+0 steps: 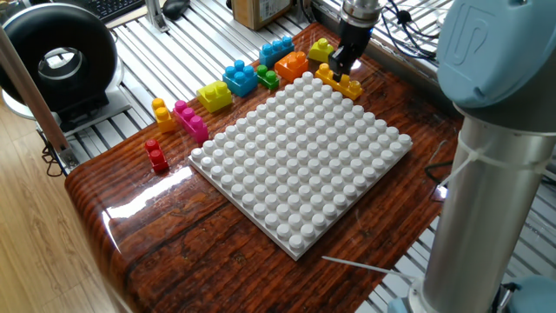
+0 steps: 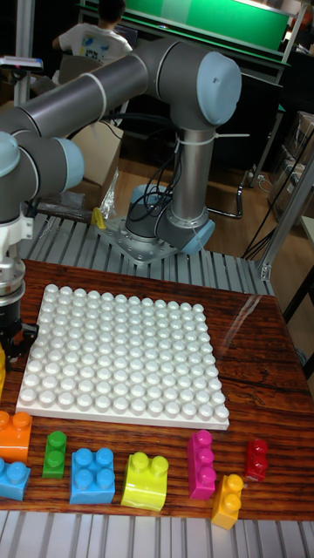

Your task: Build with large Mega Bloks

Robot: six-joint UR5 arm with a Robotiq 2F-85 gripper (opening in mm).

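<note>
My gripper [image 1: 342, 69] has come down at the far right corner of the white studded plate [image 1: 300, 152]. It is open, with its dark fingers on either side of a long orange-yellow Mega Blok [image 1: 347, 84] lying on the table. In the tall fixed view the gripper [image 2: 9, 336] is cut off by the left edge. More Mega Bloks line the plate's far side: yellow [image 1: 321, 49], orange [image 1: 292, 63], blue [image 1: 276, 48], green [image 1: 267, 77], blue [image 1: 239, 76], yellow-green [image 1: 214, 94], pink [image 1: 190, 120], orange-yellow [image 1: 162, 113] and red [image 1: 156, 155].
The robot's grey column [image 1: 486, 156] fills the right side of the fixed view. A black round device [image 1: 56, 56] stands on the slatted surface at left. The wooden table [image 1: 174, 235] ends close to the plate's near corner. Cables [image 1: 408, 22] hang behind the gripper.
</note>
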